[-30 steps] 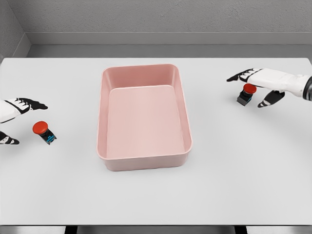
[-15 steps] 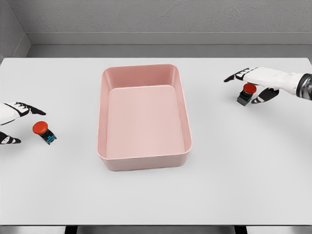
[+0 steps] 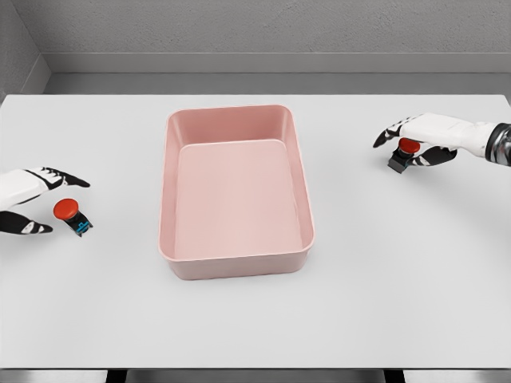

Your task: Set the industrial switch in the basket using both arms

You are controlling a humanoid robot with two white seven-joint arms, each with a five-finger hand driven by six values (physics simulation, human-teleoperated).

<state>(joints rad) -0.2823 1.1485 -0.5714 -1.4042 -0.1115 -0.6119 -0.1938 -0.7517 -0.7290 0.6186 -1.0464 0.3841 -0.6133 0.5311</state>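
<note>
pink basket [image 3: 237, 247], 2 switches [image 3: 72, 215], hands nr

Left arm: enters at the left edge, forearm nearly level. Left hand [image 3: 28, 199]: palm facing inward, fingers [image 3: 68, 180] extended and spread, thumb apart below them, holding nothing. Right arm: enters at the right edge, white forearm angled slightly upward toward the wrist. Right hand [image 3: 419, 137]: palm down, fingers curved downward; whether they grip is unclear.

Pink basket [image 3: 169, 199] empty, centre table, left red-capped switch [image 3: 70, 214] tilted on table, right switch [image 3: 404, 154] far right.
</note>
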